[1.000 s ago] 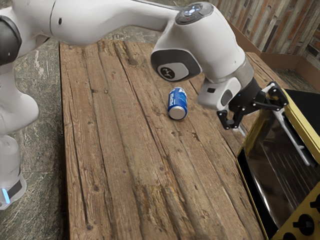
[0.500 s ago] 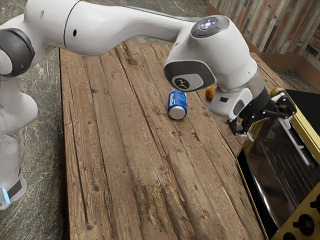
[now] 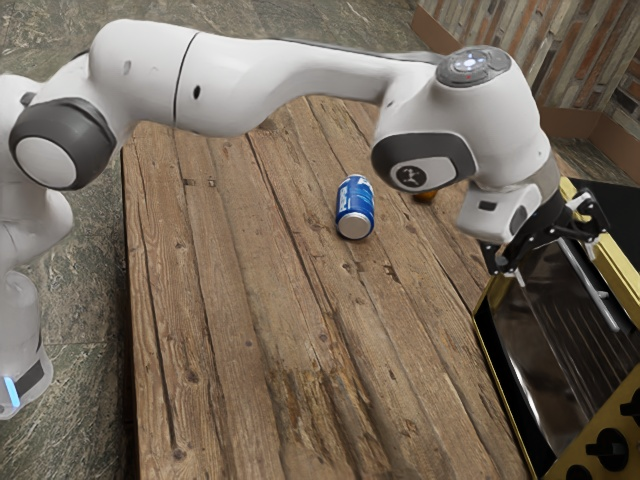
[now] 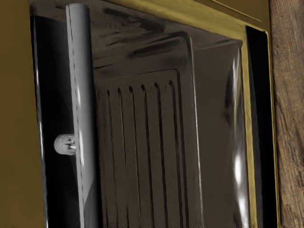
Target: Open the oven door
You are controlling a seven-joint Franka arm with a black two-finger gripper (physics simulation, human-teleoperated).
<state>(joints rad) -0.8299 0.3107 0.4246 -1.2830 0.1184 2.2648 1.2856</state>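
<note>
The oven door (image 3: pixel 560 350) is shut & lies just under the claw (image 3: pixel 553 252), w/ its handle (image 3: pixel 598 292) very near. Claw stands wide apart, not clamped on anything; if it touches the handle, I cannot tell. Ext. view gives blue can (image 3: pixel 355 208) on the desk (image 3: pixel 240 300) & black knob (image 3: pixel 608 450); wrist view gives round mount (image 4: pixel 65 144) beside the handle.

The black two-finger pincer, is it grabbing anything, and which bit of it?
Nothing is held: the black two-finger pincer is open, near the long, grey, bar-shaped handle of the boxy yellow-and-black oven.
</note>
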